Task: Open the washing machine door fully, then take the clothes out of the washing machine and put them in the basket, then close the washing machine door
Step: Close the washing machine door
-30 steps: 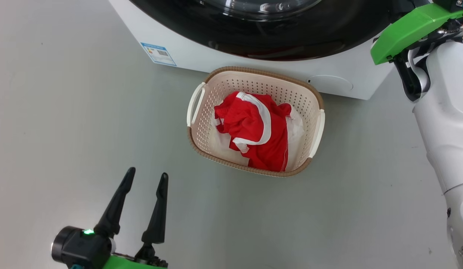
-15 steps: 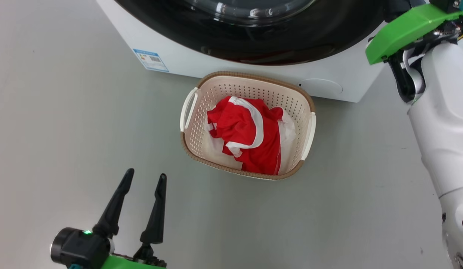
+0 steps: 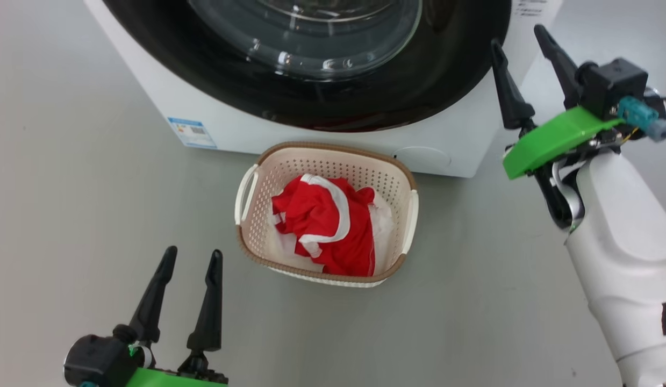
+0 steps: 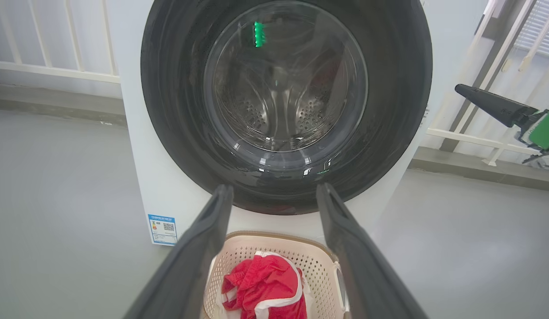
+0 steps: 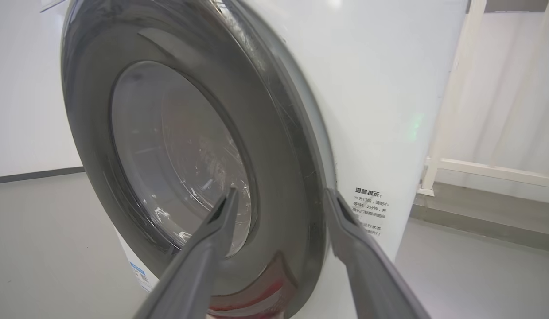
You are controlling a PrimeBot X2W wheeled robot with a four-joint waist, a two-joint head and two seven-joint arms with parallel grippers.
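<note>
since your head camera has swung, the right gripper (image 3: 516,35) now shows both fingers, spread and empty, just beside the shut washing machine door (image 3: 445,70). the left gripper (image 3: 194,251) gapes too, and ahead of it sits one basket (image 3: 333,146) holding one heap of clothes (image 3: 324,226). your right wrist view adds a printed notice (image 5: 369,212) on the washing machine (image 5: 389,88).

Glossy black door (image 3: 435,80); perforated plastic basket (image 3: 402,180)
</note>
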